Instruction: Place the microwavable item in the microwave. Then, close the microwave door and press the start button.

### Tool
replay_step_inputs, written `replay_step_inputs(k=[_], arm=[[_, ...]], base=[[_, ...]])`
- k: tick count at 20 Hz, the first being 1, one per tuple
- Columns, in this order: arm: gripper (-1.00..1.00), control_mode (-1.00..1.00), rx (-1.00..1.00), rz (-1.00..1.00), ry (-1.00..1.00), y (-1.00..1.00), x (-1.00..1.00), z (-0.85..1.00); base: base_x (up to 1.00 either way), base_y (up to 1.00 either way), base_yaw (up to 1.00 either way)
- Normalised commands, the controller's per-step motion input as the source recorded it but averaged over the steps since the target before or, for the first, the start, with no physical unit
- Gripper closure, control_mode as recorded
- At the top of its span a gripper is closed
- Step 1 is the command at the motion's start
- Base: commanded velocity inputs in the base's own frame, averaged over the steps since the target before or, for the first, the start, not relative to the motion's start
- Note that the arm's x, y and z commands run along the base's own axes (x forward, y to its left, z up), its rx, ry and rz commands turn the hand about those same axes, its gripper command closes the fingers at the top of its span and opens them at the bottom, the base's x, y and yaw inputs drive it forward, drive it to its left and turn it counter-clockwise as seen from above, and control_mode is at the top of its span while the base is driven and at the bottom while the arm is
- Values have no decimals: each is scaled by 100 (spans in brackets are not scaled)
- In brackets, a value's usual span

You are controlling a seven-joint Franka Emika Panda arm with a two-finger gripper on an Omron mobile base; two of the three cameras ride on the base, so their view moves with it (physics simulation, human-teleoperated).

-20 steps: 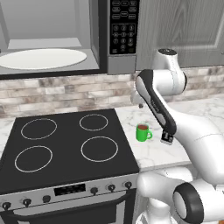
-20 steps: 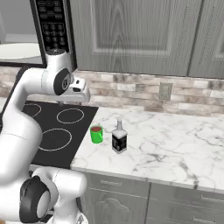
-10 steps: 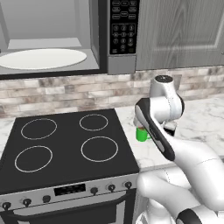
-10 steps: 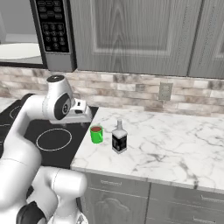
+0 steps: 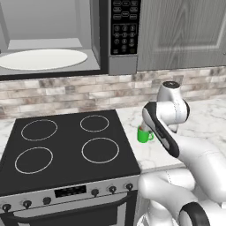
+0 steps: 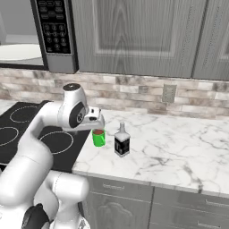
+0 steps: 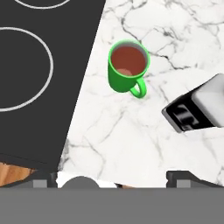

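The small green mug with dark liquid stands upright on the marble counter just beside the cooktop, its handle turned toward the counter's front edge. It shows too as the mug and the mug. My gripper hangs above it, open wide, nothing between its fingers, and the mug sits ahead of the fingertips, apart from them. From the right base camera the gripper hovers just over the mug's rim. The microwave is mounted above, its cavity open with the white turntable plate inside. The microwave door is out of view.
A small clear-grey bottle with a black label stands close to the right of the mug, seen again as the bottle. The black cooktop borders the mug on the left. A wall outlet sits on the backsplash.
The arm has come down, bringing the hand low over the mug. The jaws have spread a little wider. The mug and bottle have not moved.
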Motion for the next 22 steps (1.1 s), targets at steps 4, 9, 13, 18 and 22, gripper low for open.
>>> replay_step_inputs(k=[4, 9, 13, 18, 22], arm=[[-100, -100, 0, 0, 10, 0, 53, -2], [-100, -100, 0, 0, 9, 0, 38, -7], [-100, -100, 0, 0, 8, 0, 12, -26], [-100, -100, 0, 0, 3, -7, 0, -40], [-100, -100, 0, 0, 0, -5, 0, -38]], base=[[0, 0, 0], [0, 0, 0], [0, 0, 0], [0, 0, 0], [0, 0, 0]])
